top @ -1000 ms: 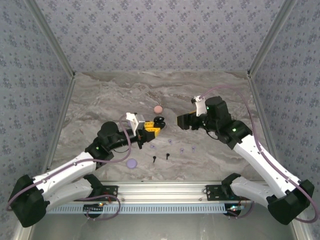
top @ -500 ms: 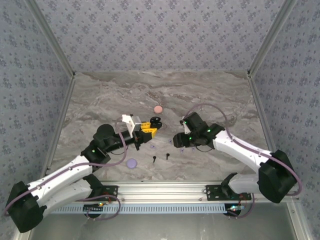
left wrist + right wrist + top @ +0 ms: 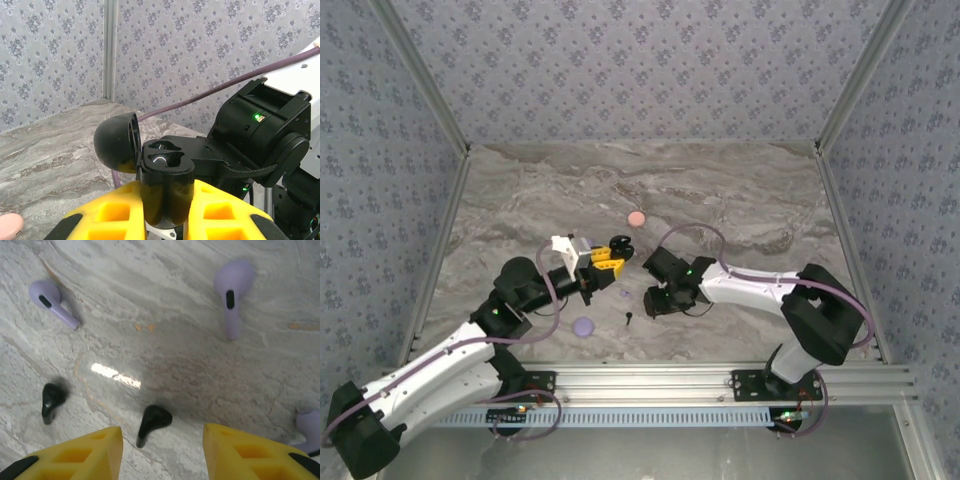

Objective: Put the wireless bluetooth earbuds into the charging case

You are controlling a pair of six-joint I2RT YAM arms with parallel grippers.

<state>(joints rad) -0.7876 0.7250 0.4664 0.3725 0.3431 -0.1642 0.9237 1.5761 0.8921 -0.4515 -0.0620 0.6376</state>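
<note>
My left gripper (image 3: 607, 256) is shut on the black charging case (image 3: 167, 185), which stands upright with its lid (image 3: 116, 142) hinged open and both sockets empty. My right gripper (image 3: 162, 440) hangs low over the table, open. One black earbud (image 3: 152, 422) lies on the marble between its yellow fingers (image 3: 80, 455), touching neither. A second black earbud (image 3: 51, 400) lies further left, also seen from above (image 3: 629, 319). Three lavender earbuds lie around: one far left (image 3: 50, 302), one far right (image 3: 231, 295), one at the right edge (image 3: 310, 432).
A pink round case (image 3: 636, 218) sits behind the grippers and a lavender round case (image 3: 584, 326) lies near the front. The right arm's wrist (image 3: 265, 135) is close to the right of the held case. Metal frame rails and patterned walls bound the table.
The right arm has swung in from the right and dropped low to the table over the black earbuds. The left gripper with the black case has drawn back slightly leftward.
</note>
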